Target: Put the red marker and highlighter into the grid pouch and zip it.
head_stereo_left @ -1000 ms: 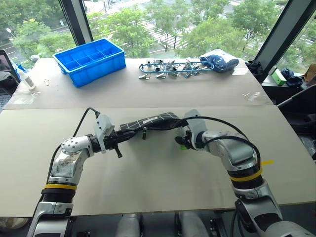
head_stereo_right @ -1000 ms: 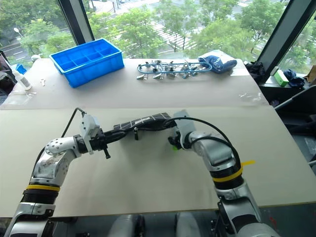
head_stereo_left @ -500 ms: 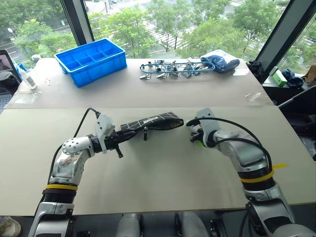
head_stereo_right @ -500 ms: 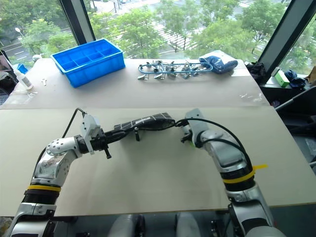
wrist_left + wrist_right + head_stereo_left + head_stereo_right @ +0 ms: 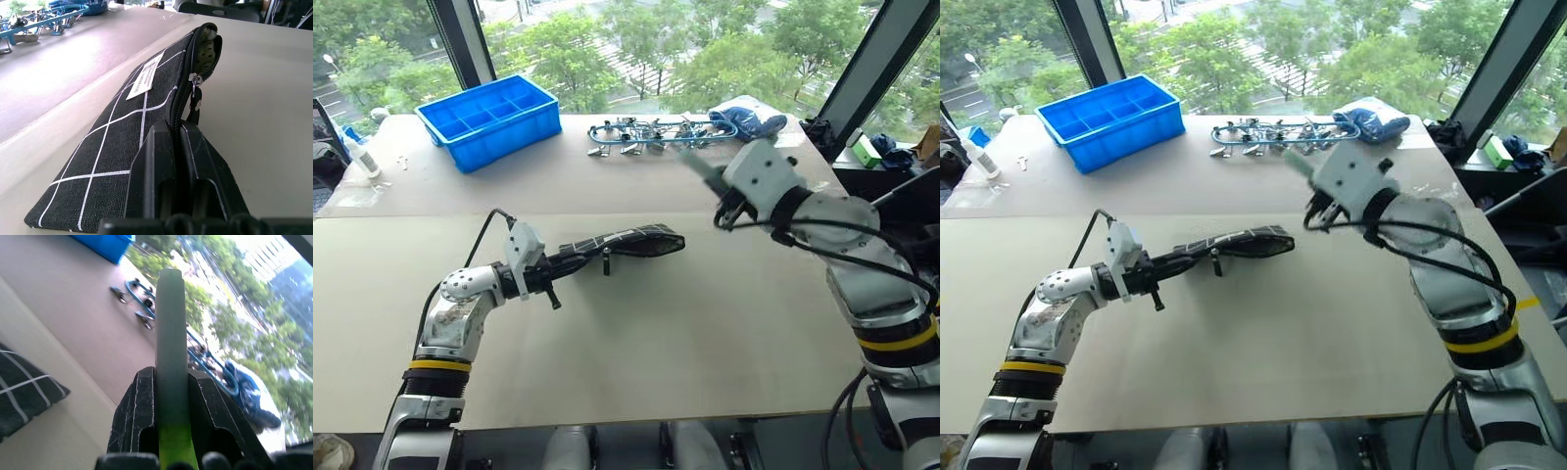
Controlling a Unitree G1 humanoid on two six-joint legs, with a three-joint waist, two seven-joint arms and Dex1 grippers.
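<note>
The grid pouch (image 5: 625,240) hangs level just above the table, its zipper mouth open at the far end and the pull (image 5: 196,100) dangling. My left gripper (image 5: 177,131) is shut on the pouch's near edge at the zipper line. Raised above the table, behind and to the right of the pouch's mouth, my right gripper (image 5: 171,377) is shut on the highlighter (image 5: 170,318). The highlighter's pale end (image 5: 697,166) sticks out past the fingers and its lime-green half sits between them. The red marker is out of view.
A blue compartment tray (image 5: 489,117) stands at the back left. A row of metal clips (image 5: 651,132) and a blue bundle (image 5: 751,122) lie along the back. A small white bottle (image 5: 367,157) stands at the far left edge.
My right gripper has closed on the highlighter, lifted it off the table beside the pouch's mouth and rolled over, now higher and farther back. The left gripper and pouch have stayed put.
</note>
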